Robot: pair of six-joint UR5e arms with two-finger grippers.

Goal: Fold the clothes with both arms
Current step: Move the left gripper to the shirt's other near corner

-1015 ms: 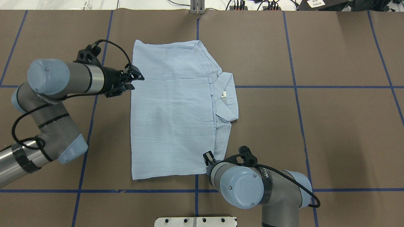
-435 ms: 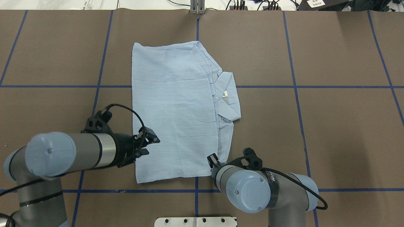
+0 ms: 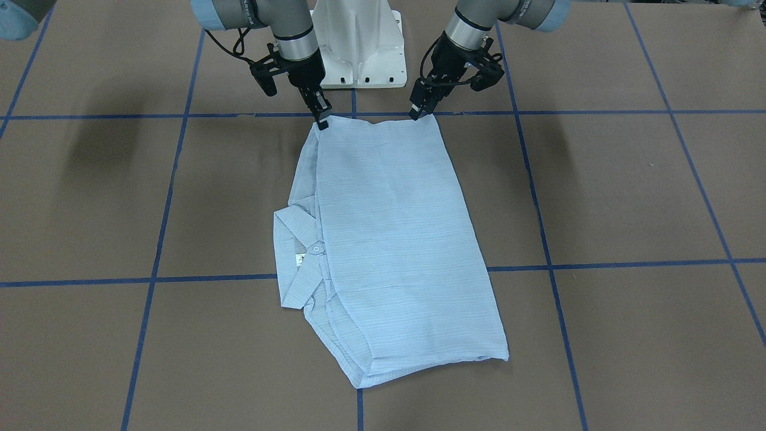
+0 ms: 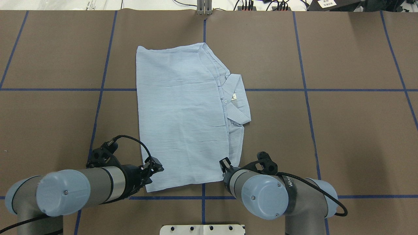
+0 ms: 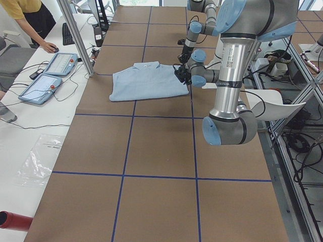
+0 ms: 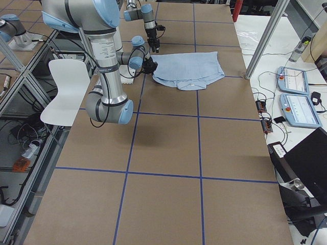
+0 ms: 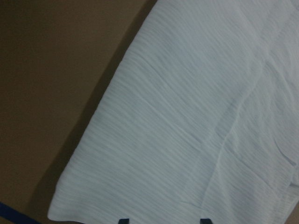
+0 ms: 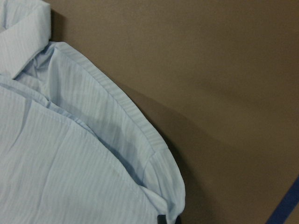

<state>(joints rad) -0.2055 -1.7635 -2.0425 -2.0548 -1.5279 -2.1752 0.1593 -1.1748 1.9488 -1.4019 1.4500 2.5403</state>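
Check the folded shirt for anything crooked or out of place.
The shirt lies skewed to the blue tape lines: its near edge slants, and the collar sticks out past the folded panel on the robot's right.

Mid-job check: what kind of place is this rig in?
Most likely a robotics lab: a table marked with a blue tape grid, two control tablets on a side bench, and cables at the far edge.

shirt (image 5: 149, 80) flat on table (image 5: 161, 146) | left arm (image 5: 228, 65) at shirt's robot-side edge | 2 pendants (image 5: 60, 64) beyond shirt's opposite edge
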